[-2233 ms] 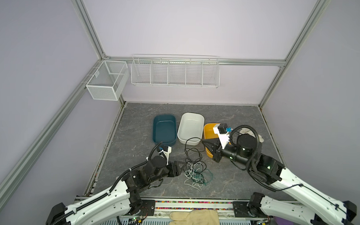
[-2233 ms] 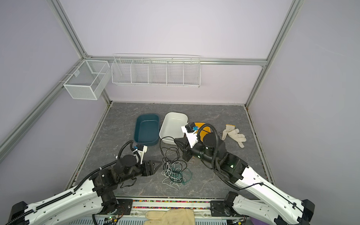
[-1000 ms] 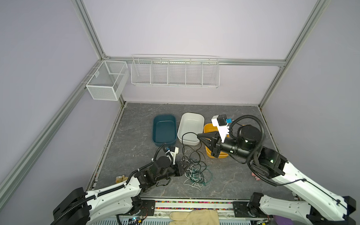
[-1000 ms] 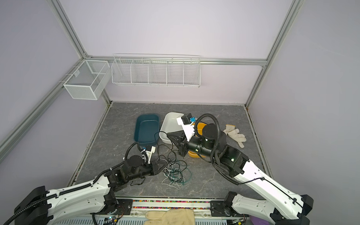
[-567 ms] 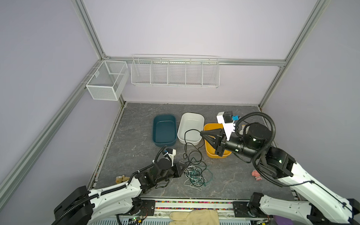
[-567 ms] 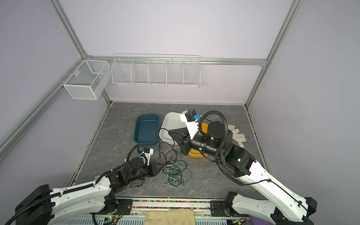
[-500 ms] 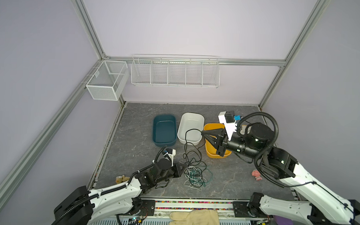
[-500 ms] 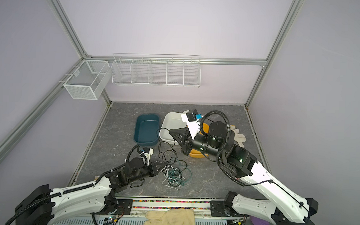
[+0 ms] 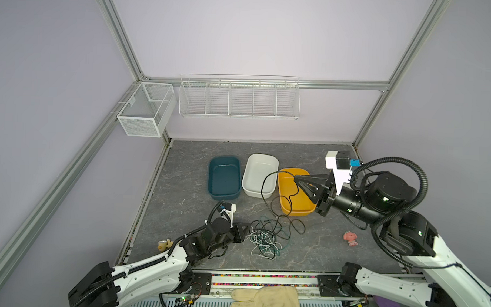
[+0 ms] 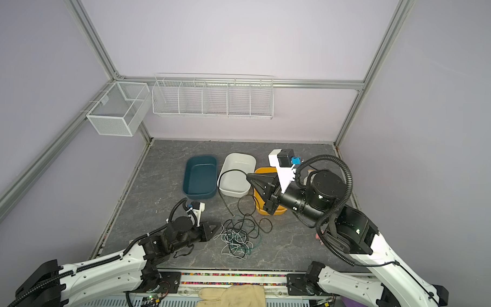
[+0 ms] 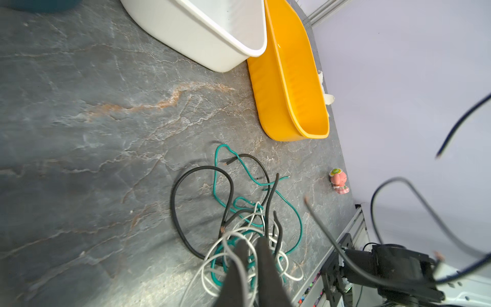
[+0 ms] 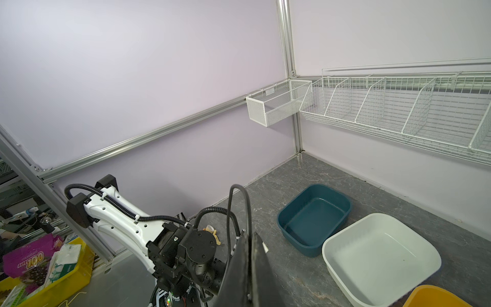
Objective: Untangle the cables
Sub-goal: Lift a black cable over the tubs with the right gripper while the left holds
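Right gripper (image 9: 295, 177), above bin (image 9: 298, 211), pinches black cable (image 9: 262, 188) drooping to tangle (image 9: 265, 240) beside bin; left gripper (image 9: 247, 230) at tangle, barely parted, hold unclear.

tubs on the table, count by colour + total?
Dark teal tub: 1
White tub: 1
Yellow tub: 1
Total: 3
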